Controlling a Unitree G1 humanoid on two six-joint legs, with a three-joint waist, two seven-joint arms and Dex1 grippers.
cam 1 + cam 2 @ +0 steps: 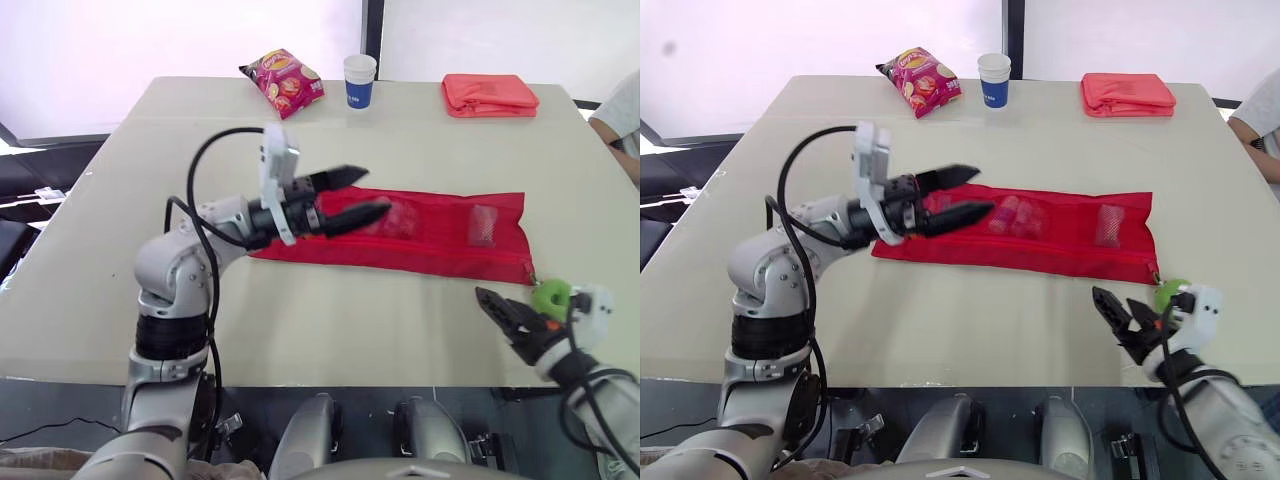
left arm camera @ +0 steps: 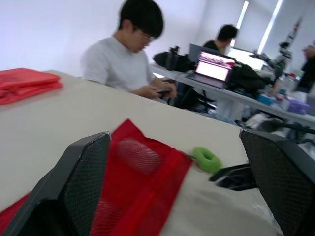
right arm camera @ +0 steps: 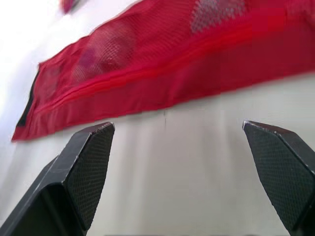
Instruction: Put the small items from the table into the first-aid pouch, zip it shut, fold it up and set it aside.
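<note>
Lying flat, pouch (image 1: 450, 250) sits beneath parted left claw (image 1: 366, 193).

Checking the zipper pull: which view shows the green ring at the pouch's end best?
The left wrist view: the green ring lies in plain sight at the red pouch's corner, its hole visible. The eye views show it smaller, beside the right gripper.

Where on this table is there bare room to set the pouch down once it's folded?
Widest is the band between the pouch and the far row: chip bag, cup, folded red cloth. On the table, the near strip in front of the pouch is bare. Crowded: the pouch's left end under the left gripper, and its right corner by the right gripper.
</note>
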